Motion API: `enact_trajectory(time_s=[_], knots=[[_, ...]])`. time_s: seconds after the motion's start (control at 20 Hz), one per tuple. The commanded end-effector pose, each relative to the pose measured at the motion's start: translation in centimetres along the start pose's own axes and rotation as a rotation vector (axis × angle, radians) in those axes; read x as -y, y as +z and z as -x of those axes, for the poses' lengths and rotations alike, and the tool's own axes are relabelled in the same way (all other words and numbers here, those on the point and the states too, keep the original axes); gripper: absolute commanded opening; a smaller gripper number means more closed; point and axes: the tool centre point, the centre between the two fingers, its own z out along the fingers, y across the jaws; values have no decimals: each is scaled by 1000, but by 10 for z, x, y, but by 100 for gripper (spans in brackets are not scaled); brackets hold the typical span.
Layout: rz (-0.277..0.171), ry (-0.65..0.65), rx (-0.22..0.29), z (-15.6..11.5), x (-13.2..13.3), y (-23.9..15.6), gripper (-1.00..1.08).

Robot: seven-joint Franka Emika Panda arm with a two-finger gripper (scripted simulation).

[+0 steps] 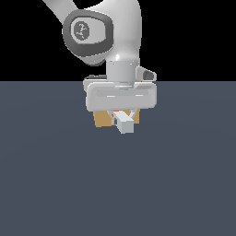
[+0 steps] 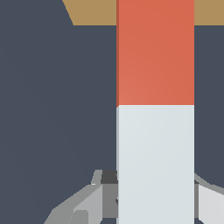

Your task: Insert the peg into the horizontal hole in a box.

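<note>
1. Nearest in the exterior view is the pale grey-white end of the peg (image 1: 125, 123), a slim bar of square section with flat, matt, sharp-edged faces. It projects out from under the hand toward the camera and slightly toward the exterior view's right.

2. The wrist view shows the peg (image 2: 155, 109) filling the middle of the frame as a straight, smooth bar. Its pale part lies at the fingers, and its orange-red part runs away from them toward the box. The colour change is a clean, straight line across the bar.

3. The gripper (image 1: 122, 114) hangs wrist-down over the floor, a glossy white rounded housing. Its grey fingers (image 2: 94, 199) are angular and dull, pressed against either side of the pale part of the peg, so the jaws are narrowed to the bar's width and grasp it.

4. The peg's long axis lies level, running from the pale near end through the grip to the orange-red end.

5. Behind the gripper sits the box (image 1: 102, 119), a tan, orange-brown block with flat, untextured faces, resting on the dark slate-blue floor (image 1: 55, 184). In the wrist view the orange-red end reaches the edge of the box (image 2: 92, 12); the hole is hidden by the peg, so I cannot tell whether the tip has entered.

6. Farthest is the smooth white arm (image 1: 115, 32) with a grey joint cap.
</note>
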Motion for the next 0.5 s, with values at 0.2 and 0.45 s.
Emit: enact_trajectory(time_s=[0.2,0.45], knots=[[5,2,1,1,-4,-2,-100],[3,2,0,-3,-2,-1,-100]])
